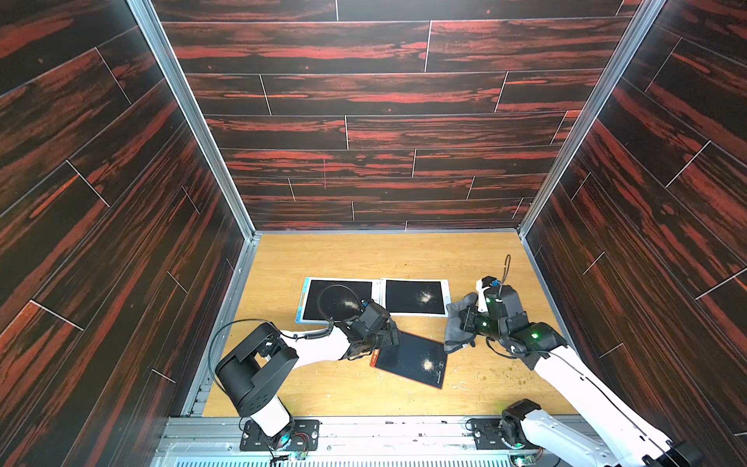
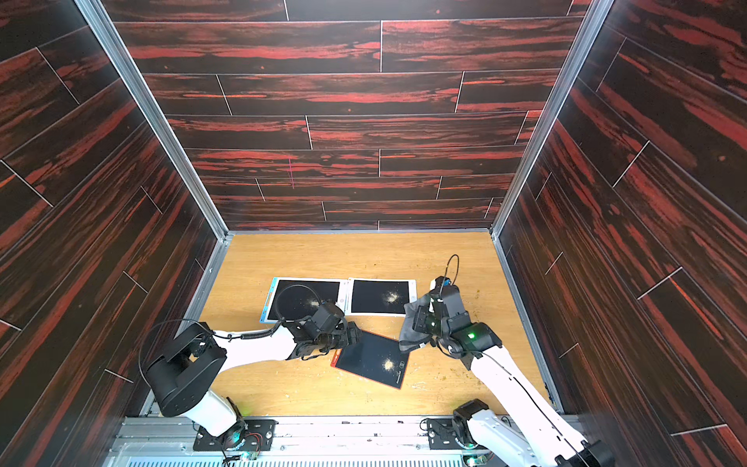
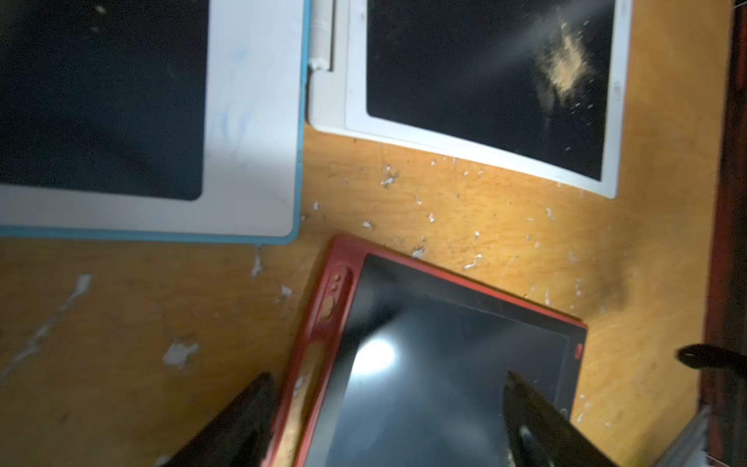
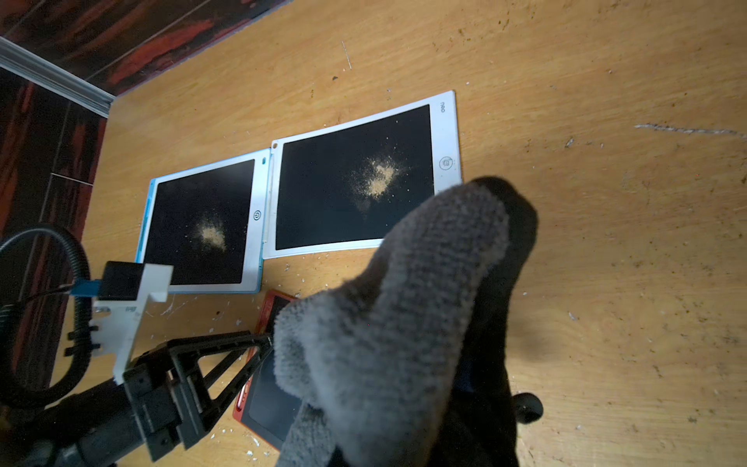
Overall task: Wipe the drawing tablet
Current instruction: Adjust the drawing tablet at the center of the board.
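in both top views, three tablets flat on the desk, around its middle. blue-edged tablet and white tablet side by side, edges touching, in a row parallel to the back wall. red tablet nearer the arms, turned askew, one corner close to the row's near edge. one pale powder patch on each screen, three in all. broad band of bare wood between the row and the back wall, narrower strips along both side walls. left end effector low over the red tablet's left edge. right end effector just right of the white tablet, clamped on one grey cloth drooping toward the desk.

left wrist view: two dark fingers spread wide, gripping nothing, one outside the red rim, one over the screen of the red tablet. white flecks scattered on the wood between all three tablets.

right wrist view: cloth bunched up close, hiding the jaws shut on it. cloth tip overlapping the white tablet's near corner. open wood on the cloth's far side.
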